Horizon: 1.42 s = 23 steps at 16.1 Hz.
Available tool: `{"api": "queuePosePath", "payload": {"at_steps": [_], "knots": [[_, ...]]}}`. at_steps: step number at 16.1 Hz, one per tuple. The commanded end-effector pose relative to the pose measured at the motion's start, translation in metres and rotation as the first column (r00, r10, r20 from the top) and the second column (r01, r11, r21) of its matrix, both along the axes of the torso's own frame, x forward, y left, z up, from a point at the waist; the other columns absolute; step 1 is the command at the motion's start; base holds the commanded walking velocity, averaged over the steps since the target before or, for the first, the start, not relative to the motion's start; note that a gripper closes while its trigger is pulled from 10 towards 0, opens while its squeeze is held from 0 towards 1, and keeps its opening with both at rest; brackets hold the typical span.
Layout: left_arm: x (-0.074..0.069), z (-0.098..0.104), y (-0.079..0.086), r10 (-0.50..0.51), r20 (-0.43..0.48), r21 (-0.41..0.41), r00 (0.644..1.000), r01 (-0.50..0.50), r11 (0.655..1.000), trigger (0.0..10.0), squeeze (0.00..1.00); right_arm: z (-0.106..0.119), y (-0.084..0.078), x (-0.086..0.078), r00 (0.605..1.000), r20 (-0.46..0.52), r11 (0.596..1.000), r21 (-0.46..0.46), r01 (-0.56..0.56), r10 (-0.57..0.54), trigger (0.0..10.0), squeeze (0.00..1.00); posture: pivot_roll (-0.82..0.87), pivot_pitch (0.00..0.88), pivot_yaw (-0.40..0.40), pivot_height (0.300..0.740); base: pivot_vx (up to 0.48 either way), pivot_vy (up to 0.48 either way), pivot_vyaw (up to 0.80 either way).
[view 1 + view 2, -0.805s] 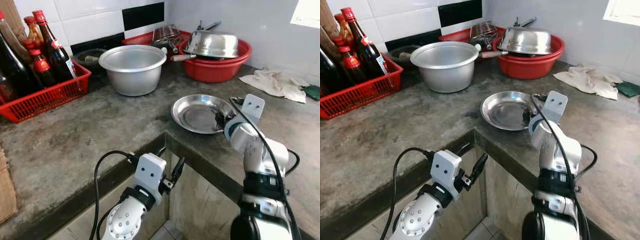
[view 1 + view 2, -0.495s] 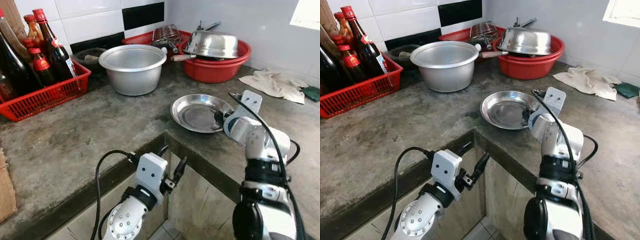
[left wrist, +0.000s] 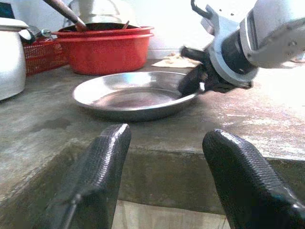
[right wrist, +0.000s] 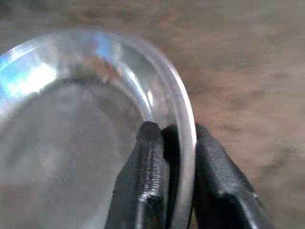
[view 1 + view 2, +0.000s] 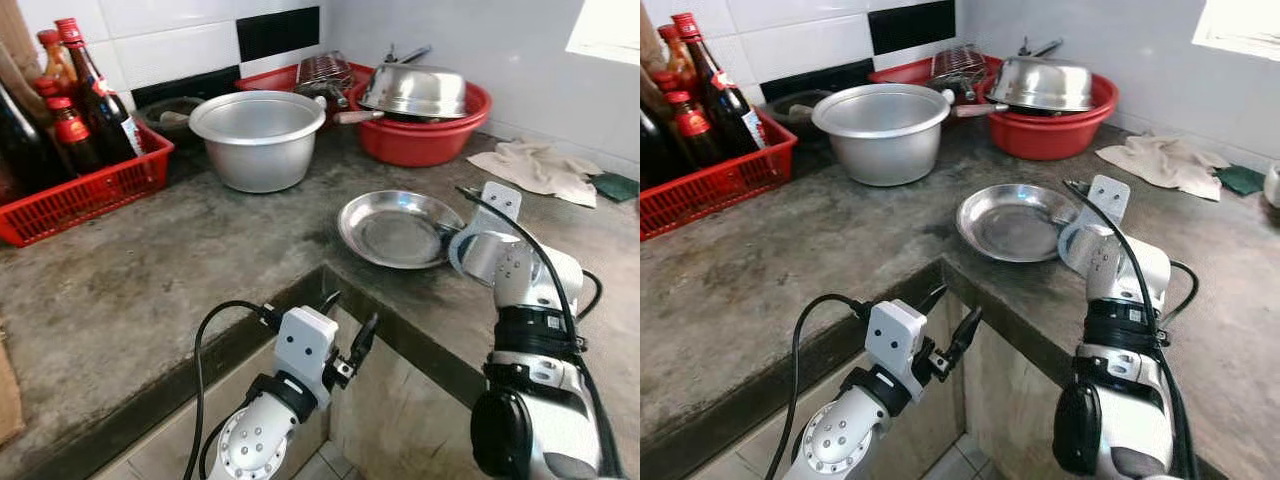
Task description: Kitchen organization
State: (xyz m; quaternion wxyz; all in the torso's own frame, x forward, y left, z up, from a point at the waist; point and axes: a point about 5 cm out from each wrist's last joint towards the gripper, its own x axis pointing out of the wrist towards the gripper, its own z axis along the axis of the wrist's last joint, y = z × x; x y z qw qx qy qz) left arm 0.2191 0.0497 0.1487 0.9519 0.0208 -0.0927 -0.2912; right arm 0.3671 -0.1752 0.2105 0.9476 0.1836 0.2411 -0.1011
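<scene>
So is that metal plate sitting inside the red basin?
No, the metal plate lies on the bare concrete counter, apart from the red basin.

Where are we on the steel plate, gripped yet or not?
Gripped: the right gripper has its fingers shut across the steel plate rim. The plate lies on the counter, not yet lifted. The left gripper waits open below the counter edge. Moving and placing the plate remains.
</scene>
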Motion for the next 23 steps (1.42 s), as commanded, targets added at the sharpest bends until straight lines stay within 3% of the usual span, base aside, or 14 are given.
{"api": "queuePosePath", "payload": {"at_steps": [1,4,6,7,9,11,14,17,18,19,20,23], "knots": [[-0.001,0.0,-0.001,-0.002,0.011,0.0,1.0,0.002,1.0,10.0,0.0,-0.02,0.011,-0.003,0.993,-0.108,0.999,0.017,-0.044,0.045,0.0,0.0,-0.02,0.049,-0.025,0.74,0.0,0.0,0.0],[0.001,0.0,0.001,0.008,0.008,-0.001,1.0,-0.008,1.0,10.0,0.0,-0.025,0.012,-0.005,0.993,-0.114,0.989,0.147,0.008,0.009,0.0,0.0,-0.03,0.054,-0.021,0.74,0.0,0.0,0.0],[0.002,0.0,0.001,0.013,0.009,0.0,1.0,-0.013,1.0,10.0,0.0,-0.022,0.01,-0.005,0.996,-0.073,0.96,0.272,0.073,-0.055,0.0,0.0,-0.03,0.056,-0.021,0.74,0.0,0.0,0.0],[0.002,0.0,0.001,0.013,0.009,0.0,1.0,-0.013,1.0,10.0,0.0,-0.021,0.009,-0.005,0.995,-0.062,0.953,0.289,0.087,-0.072,0.0,0.0,-0.02,0.056,-0.021,0.74,0.0,0.0,0.0],[0.002,0.0,0.001,0.017,0.009,0.0,1.0,-0.017,1.0,10.0,0.0,-0.006,0.007,-0.005,0.986,0.099,0.93,0.355,0.093,-0.137,0.0,0.0,-0.02,0.057,-0.019,0.74,0.0,0.0,0.0],[0.003,0.0,0.002,0.021,0.01,0.001,1.0,-0.021,1.0,10.0,0.0,0.008,0.013,-0.012,0.951,0.274,0.917,0.399,0.026,-0.146,0.0,0.0,-0.02,0.059,-0.018,0.74,0.0,0.0,0.0],[0.004,0.0,0.002,0.025,0.012,0.003,1.0,-0.025,1.0,10.0,0.0,0.009,0.019,-0.025,0.919,0.361,0.901,0.433,-0.012,-0.161,0.0,0.0,-0.02,0.059,-0.017,0.74,0.0,0.0,0.0],[0.005,0.001,0.002,0.032,0.016,0.001,0.999,-0.032,0.999,10.0,0.0,0.019,0.02,-0.045,0.824,0.558,0.976,0.215,-0.029,-0.099,0.0,0.0,-0.02,0.059,-0.016,0.74,0.0,0.0,0.0],[0.005,0.001,0.003,0.034,0.017,0.001,0.999,-0.034,0.999,10.0,0.0,0.021,0.02,-0.048,0.81,0.58,0.983,0.183,-0.032,-0.082,0.0,0.0,-0.02,0.059,-0.016,0.74,0.0,0.0,0.0],[0.005,0.002,0.003,0.037,0.02,0.0,0.999,-0.037,0.999,10.0,0.0,0.03,0.02,-0.057,0.766,0.643,1.0,0.019,0.002,-0.013,0.0,0.0,-0.03,0.061,-0.015,0.74,0.0,0.0,0.0],[0.005,0.002,0.004,0.039,0.022,-0.001,0.999,-0.039,0.999,10.0,0.0,0.036,0.021,-0.065,0.739,0.671,0.99,-0.133,0.045,0.057,0.0,0.0,-0.03,0.061,-0.013,0.74,0.0,0.0,0.0],[0.005,0.002,0.003,0.035,0.019,-0.002,0.999,-0.035,0.999,10.0,0.0,0.037,0.023,-0.072,0.722,0.687,0.973,-0.212,0.095,0.079,0.0,0.0,-0.03,0.058,-0.006,0.74,0.0,0.0,0.0]]}}
